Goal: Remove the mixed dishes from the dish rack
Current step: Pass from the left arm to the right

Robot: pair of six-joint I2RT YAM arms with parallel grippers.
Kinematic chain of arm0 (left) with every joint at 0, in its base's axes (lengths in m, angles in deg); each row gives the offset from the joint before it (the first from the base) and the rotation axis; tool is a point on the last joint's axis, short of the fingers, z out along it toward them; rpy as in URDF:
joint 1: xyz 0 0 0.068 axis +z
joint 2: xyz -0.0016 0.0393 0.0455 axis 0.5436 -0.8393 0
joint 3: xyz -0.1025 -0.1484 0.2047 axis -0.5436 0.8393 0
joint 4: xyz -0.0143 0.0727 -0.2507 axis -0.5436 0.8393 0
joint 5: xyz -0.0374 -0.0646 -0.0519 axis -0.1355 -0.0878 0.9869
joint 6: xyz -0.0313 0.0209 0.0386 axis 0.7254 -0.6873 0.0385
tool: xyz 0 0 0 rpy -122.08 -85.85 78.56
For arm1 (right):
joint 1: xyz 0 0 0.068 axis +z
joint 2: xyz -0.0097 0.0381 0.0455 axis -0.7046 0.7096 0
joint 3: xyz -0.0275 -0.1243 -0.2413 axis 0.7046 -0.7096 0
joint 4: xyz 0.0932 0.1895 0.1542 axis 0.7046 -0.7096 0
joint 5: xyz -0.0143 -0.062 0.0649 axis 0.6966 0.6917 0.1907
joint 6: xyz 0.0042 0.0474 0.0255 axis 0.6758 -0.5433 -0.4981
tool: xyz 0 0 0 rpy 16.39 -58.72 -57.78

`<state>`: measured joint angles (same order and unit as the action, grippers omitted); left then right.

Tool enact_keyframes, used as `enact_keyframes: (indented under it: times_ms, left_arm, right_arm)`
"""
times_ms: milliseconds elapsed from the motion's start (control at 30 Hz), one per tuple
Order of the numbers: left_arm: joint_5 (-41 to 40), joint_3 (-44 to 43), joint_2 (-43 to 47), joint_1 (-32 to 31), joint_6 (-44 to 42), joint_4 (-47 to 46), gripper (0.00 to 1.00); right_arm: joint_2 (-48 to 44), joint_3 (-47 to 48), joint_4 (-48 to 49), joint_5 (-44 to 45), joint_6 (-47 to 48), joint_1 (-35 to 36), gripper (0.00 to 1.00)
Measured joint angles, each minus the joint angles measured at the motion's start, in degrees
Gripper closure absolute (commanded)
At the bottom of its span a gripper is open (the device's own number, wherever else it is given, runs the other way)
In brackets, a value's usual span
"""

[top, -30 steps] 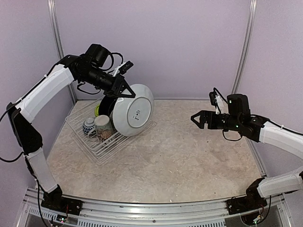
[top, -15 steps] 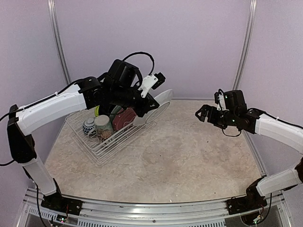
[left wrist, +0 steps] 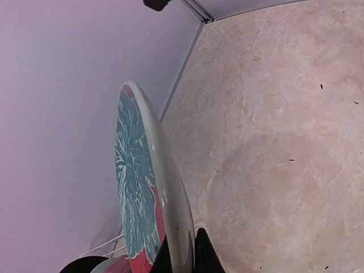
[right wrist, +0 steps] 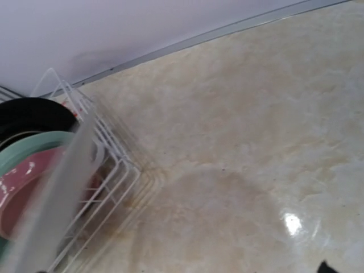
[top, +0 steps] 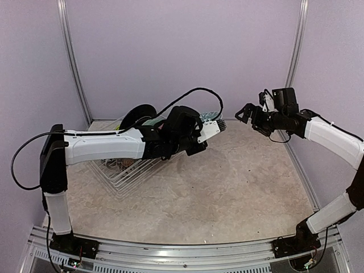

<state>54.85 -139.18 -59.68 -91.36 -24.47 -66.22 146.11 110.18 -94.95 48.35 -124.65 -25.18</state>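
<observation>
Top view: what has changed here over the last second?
The left gripper, shut on the floral plate by its rim throughout, carried it from above the dish rack down and to the right, still well above the table. The right gripper moved farther back, its jaws open as before. The rack stayed put.

**Robot test cell in a lab**

Plain lilac panels (top: pixel 182 51) framed by aluminium posts (top: pixel 73 62) enclose a marble-patterned worktop (top: pixel 239 193). The left arm (top: pixel 102 147) and right arm (top: pixel 333 136), with a loose black cable (top: pixel 193 91), rise from a metal rail (top: pixel 182 250) at its near edge. A white wire dish rack (top: pixel 122 179) stands on it.
</observation>
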Motion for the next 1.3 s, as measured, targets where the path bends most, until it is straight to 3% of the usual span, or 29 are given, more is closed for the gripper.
enact_keyframes:
  times_ms: [500,867,1000,1033,1067,1167,1300]
  left_arm:
    - [-3.7,1.5,-6.9,-4.3,-13.0,-10.3,1.00]
    - [-5.1,2.2,-9.6,-5.9,-17.9,-13.4,1.00]
    - [-6.0,2.2,-9.9,-6.0,-18.7,-13.4,1.00]
    - [-6.3,2.2,-10.0,-6.1,-18.7,-13.4,0.97]
    - [-6.8,2.2,-10.0,-6.1,-18.9,-13.3,0.86]
    - [-7.9,2.2,-10.4,-6.7,-18.7,-13.1,0.52]
    - [-8.2,1.7,-10.3,-6.9,-14.7,-11.1,0.23]
  right_arm:
    - [9.6,-0.4,7.2,-6.3,-6.0,3.2,0.04]
    - [10.5,-10.3,20.2,-10.0,-15.6,3.2,0.56]
    - [10.5,-11.9,24.2,-12.0,-19.5,3.2,0.89]
    - [10.5,-12.1,25.0,-11.9,-20.8,3.3,0.96]
    - [10.5,-12.6,25.5,-11.6,-22.2,3.3,1.00]
    - [10.1,-15.0,29.5,-12.5,-27.9,3.2,1.00]
    - [9.7,-19.0,32.5,-13.1,-28.1,3.1,1.00]
